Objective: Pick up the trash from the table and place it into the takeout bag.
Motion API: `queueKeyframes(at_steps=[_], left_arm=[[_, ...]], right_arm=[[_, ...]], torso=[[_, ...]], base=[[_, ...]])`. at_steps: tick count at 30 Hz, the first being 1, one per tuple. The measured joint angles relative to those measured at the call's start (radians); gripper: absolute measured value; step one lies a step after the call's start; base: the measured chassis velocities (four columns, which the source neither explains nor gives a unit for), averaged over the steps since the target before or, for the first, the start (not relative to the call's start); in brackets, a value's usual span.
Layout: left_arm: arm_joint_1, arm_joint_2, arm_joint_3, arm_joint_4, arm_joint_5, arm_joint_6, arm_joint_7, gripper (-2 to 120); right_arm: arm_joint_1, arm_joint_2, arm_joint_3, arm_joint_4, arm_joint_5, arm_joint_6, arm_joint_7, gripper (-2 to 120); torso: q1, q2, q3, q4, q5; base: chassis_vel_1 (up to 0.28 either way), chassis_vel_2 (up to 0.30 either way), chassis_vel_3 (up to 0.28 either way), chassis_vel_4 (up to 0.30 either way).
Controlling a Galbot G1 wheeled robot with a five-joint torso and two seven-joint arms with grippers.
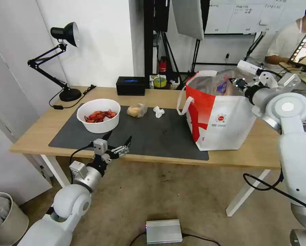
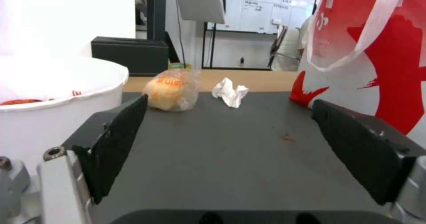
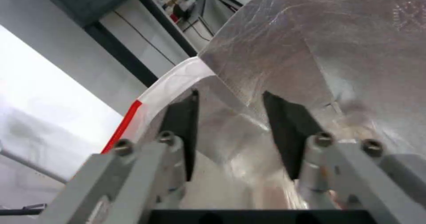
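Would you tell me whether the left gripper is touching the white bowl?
Apart. In the head view the left gripper, fingers open, hangs at the table's near edge, with dark mat showing between it and the white bowl.

Right hand (image 3: 228, 117) over the takeout bag (image 3: 311, 51)

Its two black fingers (image 3: 284, 130) stand apart, pointing into the crinkled silver foil lining, beside the bag's red-and-white rim.
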Motion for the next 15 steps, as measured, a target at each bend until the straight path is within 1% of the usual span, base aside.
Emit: queueKeyframes(at_steps=[1, 2, 3, 4, 5, 7, 8, 9, 10, 11, 12, 13, 14, 15], left_arm=[[0.000, 0.002, -0.001, 0.000, 0.000, 0.000, 0.000, 100], [0.000, 0.002, -0.001, 0.000, 0.000, 0.000, 0.000, 100], [0.000, 0.003, -0.003, 0.000, 0.000, 0.000, 0.000, 100], [0.000, 0.004, -0.005, 0.000, -0.001, 0.000, 0.000, 100], [0.000, 0.004, -0.005, 0.000, -0.001, 0.000, 0.000, 100], [-0.001, 0.005, -0.007, -0.002, -0.002, 0.000, -0.001, 100], [-0.001, 0.004, -0.007, -0.002, -0.001, 0.000, -0.001, 100], [-0.001, 0.004, -0.007, -0.002, -0.001, 0.000, -0.001, 100], [-0.001, 0.004, -0.007, -0.002, -0.001, 0.000, -0.001, 100], [-0.001, 0.003, -0.008, -0.003, 0.000, 0.000, -0.001, 100], [0.001, 0.002, -0.010, -0.003, 0.002, -0.003, -0.001, 100], [0.001, 0.002, -0.010, -0.003, 0.002, -0.003, -0.001, 100], [0.002, 0.002, -0.013, -0.004, 0.003, -0.004, -0.001, 100], [0.003, 0.002, -0.015, -0.005, 0.003, -0.005, -0.001, 100]], right_arm=[[0.000, 0.000, 0.000, 0.000, 0.003, -0.001, -0.001, 46], [0.000, 0.000, 0.000, 0.000, 0.003, -0.001, -0.001, 46], [0.000, 0.000, 0.001, 0.001, 0.007, -0.002, -0.002, 50], [0.000, 0.000, 0.001, 0.005, 0.014, -0.003, -0.004, 57], [0.000, 0.000, 0.001, 0.005, 0.014, -0.003, -0.004, 57], [-0.004, -0.001, 0.001, 0.019, 0.023, -0.003, -0.015, 67], [-0.008, -0.002, 0.001, 0.028, 0.023, -0.001, -0.026, 70], [-0.008, -0.002, 0.001, 0.028, 0.023, -0.001, -0.026, 70], [-0.012, -0.004, 0.001, 0.034, 0.022, 0.002, -0.036, 75], [-0.019, -0.006, 0.000, 0.047, 0.020, 0.014, -0.061, 80], [-0.033, -0.010, -0.004, 0.068, 0.007, 0.035, -0.109, 85], [-0.033, -0.010, -0.004, 0.068, 0.007, 0.035, -0.109, 85], [-0.045, -0.015, -0.009, 0.090, -0.010, 0.052, -0.157, 91], [-0.054, -0.019, -0.013, 0.107, -0.023, 0.061, -0.190, 94]], torso=[[0.000, 0.000, 0.000, 0.0000, 0.0000], [0.000, 0.000, 0.000, 0.0000, 0.0000], [0.000, 0.000, 0.000, 0.0000, 0.0000], [0.000, 0.000, 0.000, 0.0000, 0.0001], [0.000, 0.000, 0.000, 0.0000, 0.0001], [0.000, 0.000, 0.000, 0.0001, 0.0000], [0.000, 0.000, 0.000, 0.0001, 0.0000], [0.000, 0.000, 0.000, 0.0001, 0.0000], [0.000, 0.000, 0.000, 0.0000, 0.0000], [0.000, 0.000, 0.000, 0.0000, 0.0000], [0.000, 0.000, 0.000, 0.0000, 0.0000], [0.000, 0.000, 0.000, 0.0000, 0.0000], [0.000, 0.000, 0.000, 0.0000, 0.0001], [0.000, 0.000, 0.000, 0.0000, -0.0001]], base=[[0.000, 0.000, 0.000, 0.000], [0.000, 0.000, 0.000, 0.000], [0.000, 0.000, 0.000, 0.000], [0.000, 0.000, 0.000, 0.000], [0.000, 0.000, 0.000, 0.000], [0.000, 0.000, 0.000, 0.000], [0.000, 0.000, 0.000, 0.000], [0.000, 0.000, 0.000, 0.000], [0.000, 0.000, 0.000, 0.000], [0.000, 0.000, 0.000, 0.000], [0.000, 0.000, 0.000, 0.000], [0.000, 0.000, 0.000, 0.000], [0.000, 0.000, 0.000, 0.000], [0.000, 0.000, 0.000, 0.000]])
